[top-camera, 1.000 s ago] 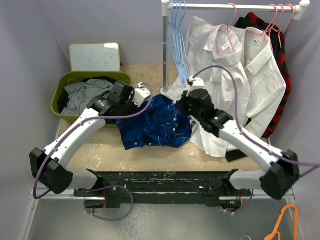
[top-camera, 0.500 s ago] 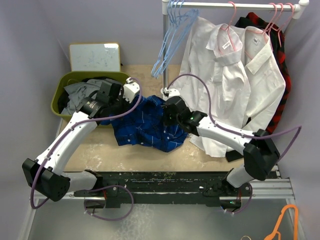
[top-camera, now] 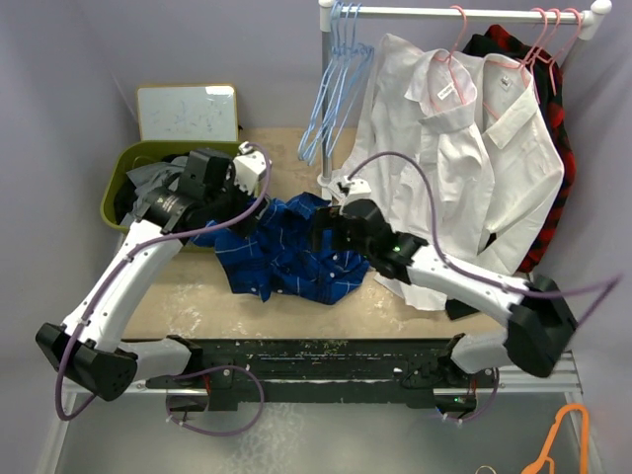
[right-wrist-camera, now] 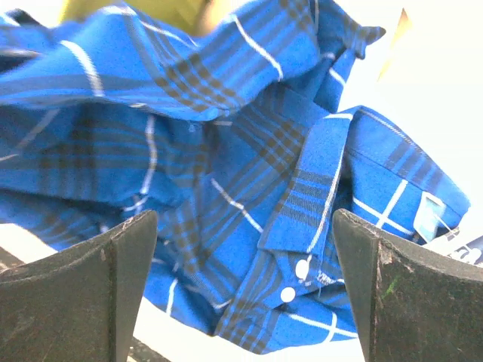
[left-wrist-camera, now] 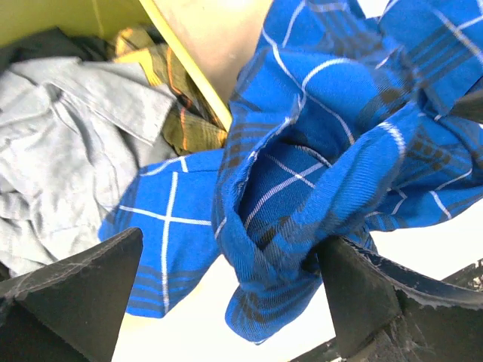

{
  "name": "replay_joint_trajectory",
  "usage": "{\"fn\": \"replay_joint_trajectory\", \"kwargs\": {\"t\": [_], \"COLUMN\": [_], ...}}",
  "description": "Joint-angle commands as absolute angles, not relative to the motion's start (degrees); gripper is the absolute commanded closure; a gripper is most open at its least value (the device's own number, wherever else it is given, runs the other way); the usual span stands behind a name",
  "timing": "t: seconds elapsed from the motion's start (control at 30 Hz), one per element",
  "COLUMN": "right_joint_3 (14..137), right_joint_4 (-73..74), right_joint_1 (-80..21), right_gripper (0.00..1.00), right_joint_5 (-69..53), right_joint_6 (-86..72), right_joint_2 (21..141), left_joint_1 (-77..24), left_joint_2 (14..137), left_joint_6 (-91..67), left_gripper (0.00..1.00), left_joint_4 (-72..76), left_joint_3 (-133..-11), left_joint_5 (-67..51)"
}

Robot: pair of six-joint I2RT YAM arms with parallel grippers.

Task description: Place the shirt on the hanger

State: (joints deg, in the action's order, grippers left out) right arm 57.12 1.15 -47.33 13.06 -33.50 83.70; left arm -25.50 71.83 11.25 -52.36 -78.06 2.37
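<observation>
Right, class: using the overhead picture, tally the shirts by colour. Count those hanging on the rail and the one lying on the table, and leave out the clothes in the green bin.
White shirts: 2
Red-and-black plaid shirt: 1
Blue check shirt: 1
Total: 4

No writing is legible, even on the whiteboard [top-camera: 187, 112].

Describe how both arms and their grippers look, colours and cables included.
The left arm and right arm have white shells, black joints and black bases, each trailed by a looping purple cable. The left gripper and right gripper carry black wedge-shaped fingers with scuffed edges.
</observation>
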Motion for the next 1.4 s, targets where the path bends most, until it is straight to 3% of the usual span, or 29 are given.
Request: {"fn": "replay_joint_trajectory", "kwargs": {"t": [0.0,0.13,0.3,0.43,0.5,0.63,0.83,1.03,1.37], "right_joint_3": [50.11,45.12,42.49,40.57,39.62,39.00,40.07,40.21,39.74], "right_joint_4": [-6.43,-7.17,-4.33,-3.02,-2.63,-0.67,6.46,15.60,19.31], "right_joint_1": [-47.71,-47.66,-47.40,-46.30,-44.65,-40.07,-37.98,-37.99,-38.02], "right_gripper": [0.00,0.00,0.00,0.00,0.00,0.00,0.00,0.00,0.00], "right_joint_5": [15.30,18.84,24.73,28.94,29.77,29.32,34.25,40.65,41.29], "right_joint_6": [-33.39,-34.47,-37.63,-39.94,-40.57,-41.25,-42.66,-46.45,-45.91], "right_joint_2": [71.33,65.62,62.03,58.74,56.95,54.43,48.59,37.29,28.04], "left_joint_1": [-25.14,-25.14,-25.14,-26.16,-33.65,-42.53,-48.54,-49.04,-49.13], "left_joint_2": [67.91,68.37,69.71,71.46,75.54,78.13,89.81,96.15,115.39], "left_joint_6": [12.89,16.19,19.90,24.21,25.13,25.20,13.67,-4.53,-13.74], "left_gripper": [0.01,0.01,0.01,0.01,0.01,0.01,0.01,0.00,0.26], "left_joint_4": [-53.01,-56.49,-57.74,-64.78,-71.45,-66.05,-60.26,-50.66,-53.68], "left_joint_3": [-84.57,-89.15,-93.04,-101.76,-104.13,-97.92,-104.17,-103.02,-112.49], "left_joint_5": [0.90,1.25,11.87,3.55,5.50,8.65,6.00,6.44,7.56]}}
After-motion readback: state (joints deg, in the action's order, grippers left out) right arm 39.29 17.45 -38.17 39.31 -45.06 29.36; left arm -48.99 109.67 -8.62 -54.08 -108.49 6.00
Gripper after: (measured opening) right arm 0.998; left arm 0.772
